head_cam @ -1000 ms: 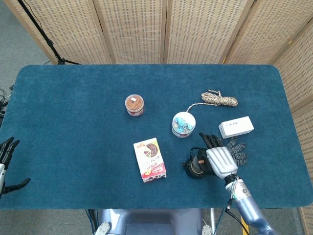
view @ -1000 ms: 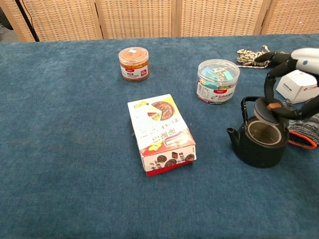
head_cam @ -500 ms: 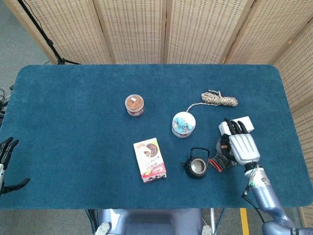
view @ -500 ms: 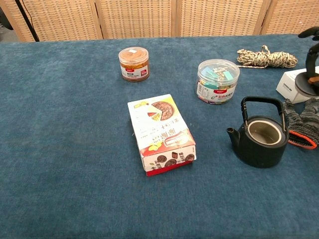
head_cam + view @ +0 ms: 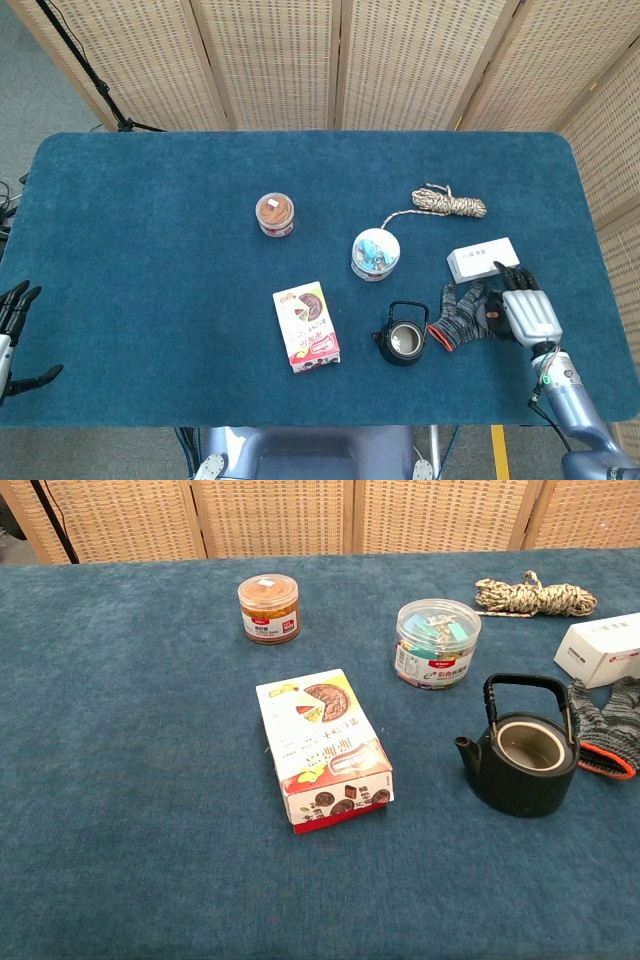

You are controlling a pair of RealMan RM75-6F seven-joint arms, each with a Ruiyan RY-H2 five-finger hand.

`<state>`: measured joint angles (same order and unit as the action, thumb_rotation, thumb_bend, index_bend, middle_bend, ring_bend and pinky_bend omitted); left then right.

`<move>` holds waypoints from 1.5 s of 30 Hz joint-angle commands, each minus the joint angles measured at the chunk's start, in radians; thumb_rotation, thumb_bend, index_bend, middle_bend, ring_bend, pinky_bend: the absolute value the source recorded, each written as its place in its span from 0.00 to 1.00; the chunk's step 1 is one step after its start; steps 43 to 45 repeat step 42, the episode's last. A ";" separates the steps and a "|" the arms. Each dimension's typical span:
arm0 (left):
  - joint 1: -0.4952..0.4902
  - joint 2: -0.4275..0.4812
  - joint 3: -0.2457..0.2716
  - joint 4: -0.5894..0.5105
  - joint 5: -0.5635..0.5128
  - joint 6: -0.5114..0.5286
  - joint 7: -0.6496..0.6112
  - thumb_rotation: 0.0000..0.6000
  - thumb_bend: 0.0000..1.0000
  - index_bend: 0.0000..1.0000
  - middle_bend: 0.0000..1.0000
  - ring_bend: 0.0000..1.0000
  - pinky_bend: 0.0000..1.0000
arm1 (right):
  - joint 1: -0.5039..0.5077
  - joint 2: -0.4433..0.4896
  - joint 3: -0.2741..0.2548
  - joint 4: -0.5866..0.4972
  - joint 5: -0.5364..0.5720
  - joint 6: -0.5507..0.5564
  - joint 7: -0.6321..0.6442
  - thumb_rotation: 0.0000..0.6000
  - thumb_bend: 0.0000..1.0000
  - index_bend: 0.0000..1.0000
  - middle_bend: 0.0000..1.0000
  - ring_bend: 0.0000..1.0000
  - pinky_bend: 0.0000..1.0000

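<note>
Carefully: am hovering right hand (image 5: 525, 315) over glove (image 5: 458, 318), at 3 o'clock of open teapot (image 5: 402, 341); cannot tell whether fingers are clamping anything. Am aiming for level wrist, slow descent, avoiding white box (image 5: 482, 260) at 12 o'clock. Left hand (image 5: 14, 338) resting at 9 o'clock edge, fingers apart, holding nothing.

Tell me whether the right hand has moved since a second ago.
Yes. The right hand was over the teapot; it has moved away to the right, past the grey glove, below the white box.

light: bright, even, from overhead | shadows: faint, short, soft, hugging each object | glare: none | focus: sharp in both views | distortion: slight bowing toward 12 o'clock edge
</note>
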<state>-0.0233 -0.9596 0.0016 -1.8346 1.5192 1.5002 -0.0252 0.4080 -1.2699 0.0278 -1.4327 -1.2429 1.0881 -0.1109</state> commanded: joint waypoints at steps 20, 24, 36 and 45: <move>-0.001 -0.001 0.001 -0.002 -0.001 -0.003 0.006 1.00 0.01 0.00 0.00 0.00 0.00 | -0.098 0.082 -0.032 -0.057 -0.144 0.125 0.114 1.00 0.43 0.11 0.00 0.00 0.00; 0.001 -0.001 0.002 0.000 0.001 0.000 0.002 1.00 0.01 0.00 0.00 0.00 0.00 | -0.143 0.117 -0.029 -0.077 -0.180 0.219 0.139 1.00 0.13 0.05 0.00 0.00 0.00; 0.002 0.008 -0.007 0.008 -0.016 0.003 -0.027 1.00 0.01 0.00 0.00 0.00 0.00 | -0.306 0.142 -0.053 -0.076 -0.279 0.480 0.245 1.00 0.00 0.00 0.00 0.00 0.00; 0.006 0.016 -0.008 0.013 -0.018 0.008 -0.055 1.00 0.01 0.00 0.00 0.00 0.00 | -0.330 0.153 -0.040 -0.089 -0.305 0.525 0.247 1.00 0.00 0.00 0.00 0.00 0.00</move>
